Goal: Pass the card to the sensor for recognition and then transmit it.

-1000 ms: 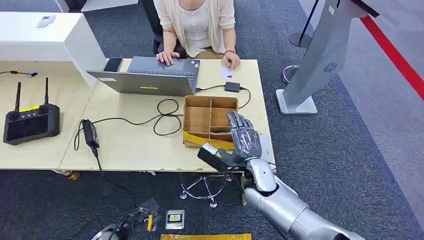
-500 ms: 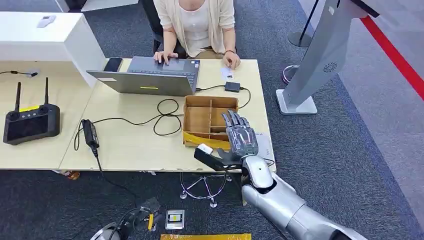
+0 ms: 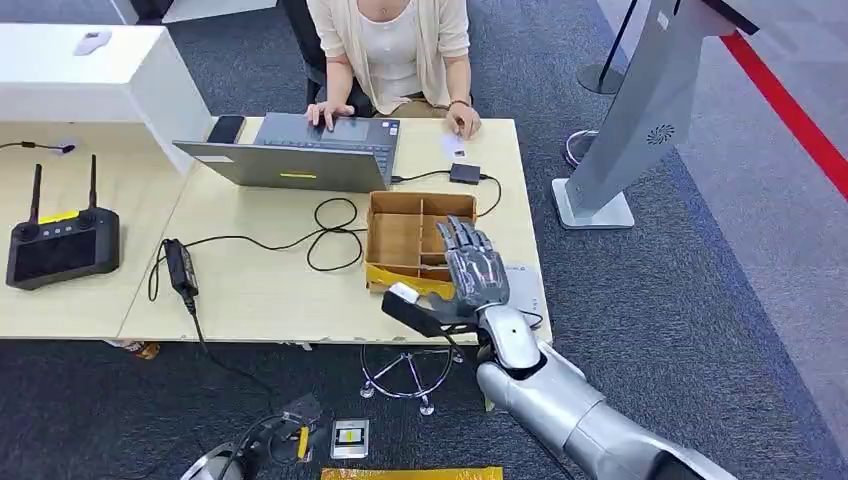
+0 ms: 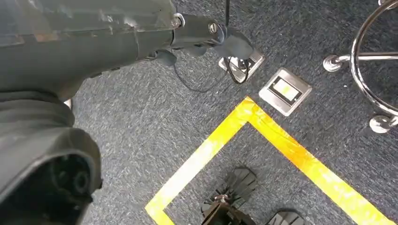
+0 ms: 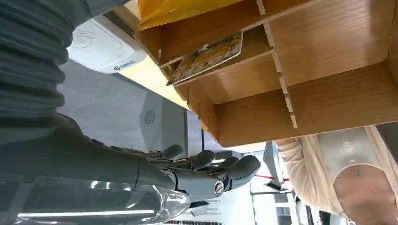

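Observation:
A yellow printed card (image 5: 209, 55) leans in one compartment of the wooden divided box (image 3: 395, 235) near the table's front edge. My right hand (image 3: 475, 275) hovers over the box's near right corner, fingers spread and thumb stretched out to the left, with nothing in it. The right wrist view shows its fingers (image 5: 211, 173) held straight, just outside the box (image 5: 328, 93). A white reader pad (image 5: 101, 47) with a wave mark lies beside the box, partly behind my hand (image 3: 522, 278). My left hand (image 4: 42, 183) hangs over the floor, its fingers unclear.
A person sits at the far side with hands at a laptop (image 3: 300, 150). A small black unit (image 3: 463, 173), cables (image 3: 330, 235) and a power brick (image 3: 181, 266) lie on the table. A black controller (image 3: 60, 245) sits far left. A grey stand (image 3: 620, 140) rises at right.
My right hand has drifted a little left and farther over the box's near right corner, still spread and holding nothing. The person and the things on the table have stayed put.

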{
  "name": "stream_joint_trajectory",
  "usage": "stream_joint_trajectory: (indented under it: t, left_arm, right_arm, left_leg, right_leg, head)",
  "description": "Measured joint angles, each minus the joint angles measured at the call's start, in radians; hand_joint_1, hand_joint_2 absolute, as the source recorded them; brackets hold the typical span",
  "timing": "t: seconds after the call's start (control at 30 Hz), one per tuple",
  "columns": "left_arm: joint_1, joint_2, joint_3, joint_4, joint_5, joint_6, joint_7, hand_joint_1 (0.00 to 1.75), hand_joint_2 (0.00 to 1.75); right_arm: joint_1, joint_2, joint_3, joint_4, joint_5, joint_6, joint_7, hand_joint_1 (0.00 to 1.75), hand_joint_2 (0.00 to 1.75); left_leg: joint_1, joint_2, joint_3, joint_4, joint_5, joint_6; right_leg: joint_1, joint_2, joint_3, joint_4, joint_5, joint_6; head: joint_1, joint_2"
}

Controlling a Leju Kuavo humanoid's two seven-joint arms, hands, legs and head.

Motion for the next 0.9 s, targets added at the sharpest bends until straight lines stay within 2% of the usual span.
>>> stream_joint_trajectory:
  t: [0.9]
  left_arm:
    - [-0.005,-0.003,0.0,0.032,-0.027,-0.01,-0.012,0.0,0.0]
  right_arm:
    - [-0.03,0.039,0.0,0.119,-0.041,0.007,-0.024,0.0,1.75]
  left_leg:
    - [0.0,0.0,0.0,0.0,0.0,0.0]
  right_leg:
    - [0.0,0.0,0.0,0.0,0.0,0.0]
  head:
    - [0.0,0.0]
